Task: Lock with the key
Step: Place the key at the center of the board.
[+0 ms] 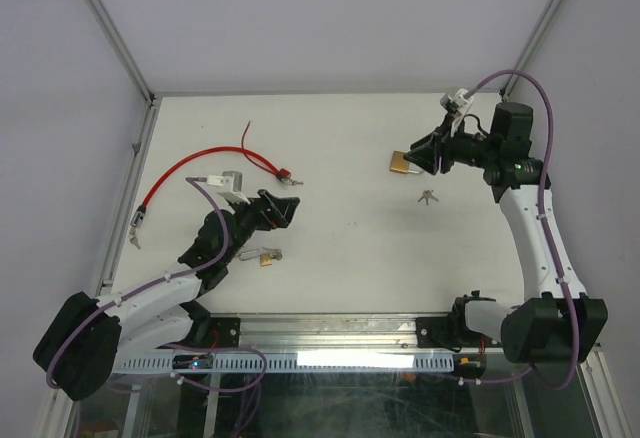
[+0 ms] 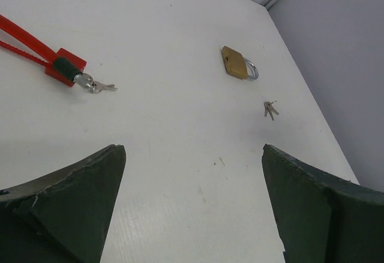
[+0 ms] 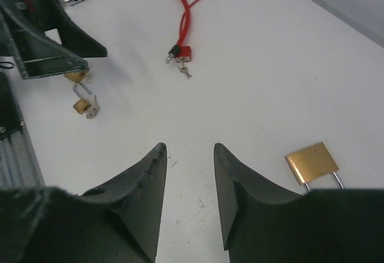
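A brass padlock (image 1: 403, 164) lies flat at the table's back right, its shackle pointing right in the left wrist view (image 2: 237, 63). A small bunch of keys (image 1: 428, 196) lies loose just in front of it, also seen in the left wrist view (image 2: 269, 110). My right gripper (image 1: 414, 155) hovers over the padlock's right side. Its fingers stand partly open with nothing between them (image 3: 189, 148), and the padlock (image 3: 312, 162) lies just left of them. My left gripper (image 1: 285, 210) is wide open and empty (image 2: 193, 155), far left of the padlock.
A red cable lock (image 1: 190, 166) curves across the left side, a key (image 2: 103, 86) in its head (image 2: 63, 69). A small brass padlock (image 1: 268, 257) lies by the left arm, and a silver piece (image 1: 232, 180) behind it. Frame posts and walls bound the table.
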Action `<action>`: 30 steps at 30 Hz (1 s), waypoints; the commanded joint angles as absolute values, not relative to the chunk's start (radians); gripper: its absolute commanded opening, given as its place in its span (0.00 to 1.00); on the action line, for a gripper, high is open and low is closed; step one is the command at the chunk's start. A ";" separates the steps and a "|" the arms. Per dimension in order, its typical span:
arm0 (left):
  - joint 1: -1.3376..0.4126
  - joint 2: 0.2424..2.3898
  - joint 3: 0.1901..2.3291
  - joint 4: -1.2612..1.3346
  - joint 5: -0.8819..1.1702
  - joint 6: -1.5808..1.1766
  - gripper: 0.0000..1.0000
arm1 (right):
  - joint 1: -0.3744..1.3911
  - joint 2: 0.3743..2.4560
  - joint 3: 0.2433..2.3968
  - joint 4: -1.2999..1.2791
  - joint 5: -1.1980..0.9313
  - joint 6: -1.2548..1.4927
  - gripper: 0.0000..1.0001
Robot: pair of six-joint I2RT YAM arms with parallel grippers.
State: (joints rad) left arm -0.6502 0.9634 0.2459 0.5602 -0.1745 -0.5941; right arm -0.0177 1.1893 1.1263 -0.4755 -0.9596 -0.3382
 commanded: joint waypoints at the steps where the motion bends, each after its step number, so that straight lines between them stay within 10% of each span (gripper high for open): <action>1: -0.570 0.977 0.300 0.580 -0.013 -0.685 0.99 | 0.011 1.132 1.105 -0.407 -1.101 -0.278 0.40; 30: -0.417 1.115 0.461 0.220 -0.199 -0.810 0.99 | -0.002 1.083 0.909 -0.279 -1.171 -0.298 0.48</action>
